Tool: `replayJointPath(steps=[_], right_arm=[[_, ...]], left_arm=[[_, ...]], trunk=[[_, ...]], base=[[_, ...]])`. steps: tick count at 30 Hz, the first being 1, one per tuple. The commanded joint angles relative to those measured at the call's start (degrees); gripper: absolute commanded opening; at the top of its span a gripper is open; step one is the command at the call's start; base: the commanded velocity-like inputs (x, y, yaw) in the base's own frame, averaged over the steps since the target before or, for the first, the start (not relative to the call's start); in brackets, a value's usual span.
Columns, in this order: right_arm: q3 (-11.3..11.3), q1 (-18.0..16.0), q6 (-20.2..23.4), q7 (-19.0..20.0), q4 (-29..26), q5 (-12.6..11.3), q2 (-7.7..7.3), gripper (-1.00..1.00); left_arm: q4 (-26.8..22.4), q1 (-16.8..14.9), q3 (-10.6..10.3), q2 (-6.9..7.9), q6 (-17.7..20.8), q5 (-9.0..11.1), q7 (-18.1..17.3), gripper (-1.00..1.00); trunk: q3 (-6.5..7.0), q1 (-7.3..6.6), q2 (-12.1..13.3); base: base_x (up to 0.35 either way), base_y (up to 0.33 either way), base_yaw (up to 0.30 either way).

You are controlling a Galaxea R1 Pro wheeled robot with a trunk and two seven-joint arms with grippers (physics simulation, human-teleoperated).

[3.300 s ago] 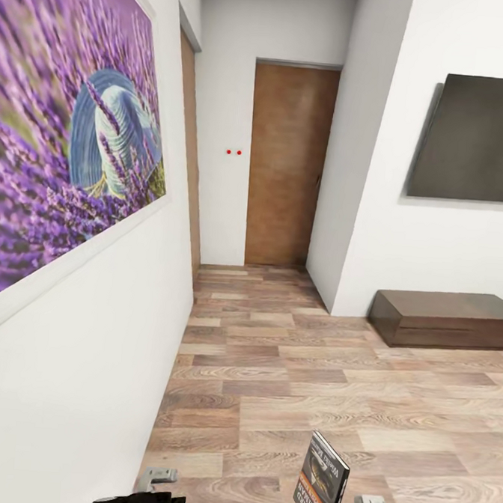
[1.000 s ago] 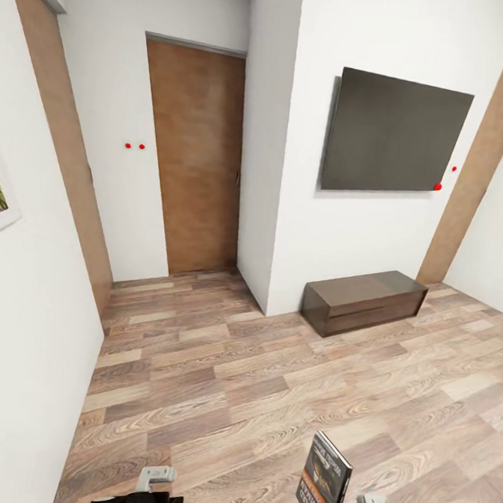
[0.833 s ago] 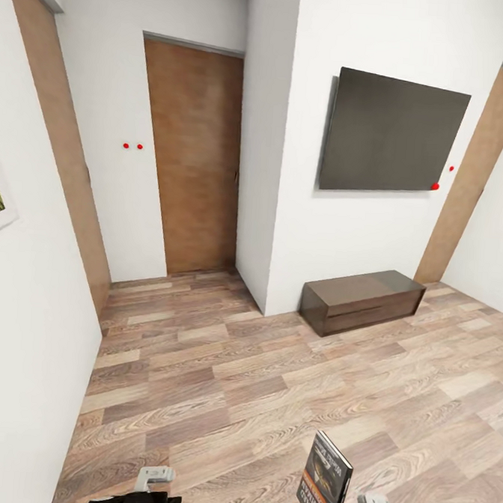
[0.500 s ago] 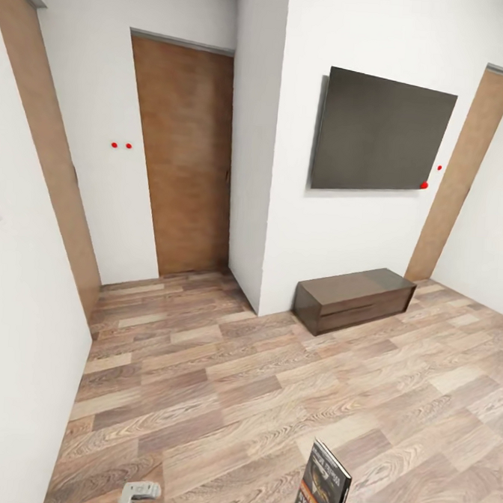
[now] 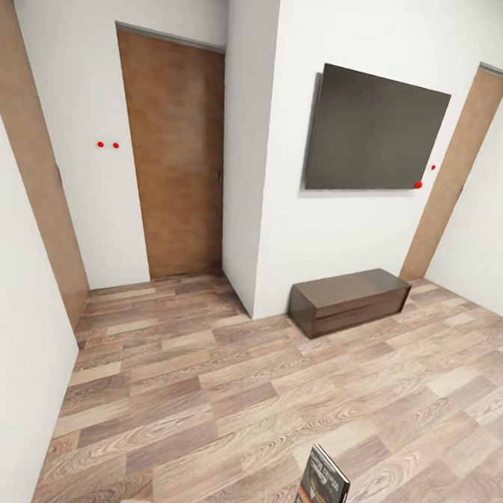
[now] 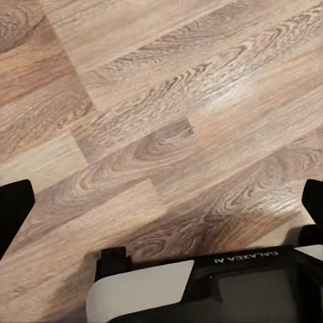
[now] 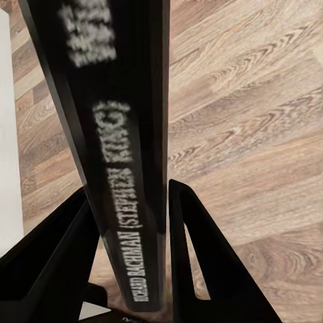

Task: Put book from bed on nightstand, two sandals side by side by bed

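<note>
R claw [image 7: 134, 269] is clamped on the book [image 7: 114, 134], spine between the fingers, long axis running straight out from the grip, upright over the floor [image 5: 219, 399]. L claw [image 6: 161, 202]: fingers spread wide, nothing held. No nightstand visible, just TV bench [image 5: 349, 300] ahead-right.

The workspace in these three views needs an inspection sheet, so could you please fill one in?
Surface: light brown wood-plank floor.
Job's things: book held upright in the right claw, spine facing the wrist camera.
Clutter: nothing seen.
Grippers: right claw shut on the book; left claw open over the floor.
Cables: nothing seen.
Surroundings: white walls, black TV, dark brown TV bench, wooden door.
</note>
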Motion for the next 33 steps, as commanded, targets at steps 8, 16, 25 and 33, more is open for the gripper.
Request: replayJointPath(steps=[8, 16, 25, 33], right_arm=[[-0.5, -0.08, -0.37, -0.03, 0.26, 0.53, 0.03, -1.0], [-0.5, -0.08, -0.37, -0.02, 0.26, 0.53, 0.03, -1.0], [-0.5, -0.08, -0.37, -0.02, 0.26, 0.53, 0.04, -1.0], [-0.5, -0.08, -0.37, 0.05, 0.26, 0.53, 0.04, -1.0]], left_arm=[[-0.04, -0.01, 0.51, -0.07, 0.35, -0.55, -0.15, 1.0], [-0.04, -0.01, 0.48, -0.15, 0.35, -0.55, -0.14, 1.0], [-0.01, -0.01, 0.47, -0.21, 0.35, -0.57, -0.14, 1.0], [0.03, -0.01, 0.47, -0.23, 0.35, -0.56, -0.14, 1.0]], trunk=[[-0.07, 0.02, -0.04], [-0.07, 0.02, -0.04], [-0.07, 0.02, -0.04], [-0.07, 0.02, -0.04]], base=[[0.269, 0.0, 0.0], [0.316, 0.0, 0.0], [0.292, 0.0, -0.128], [0.253, 0.0, -0.277]])
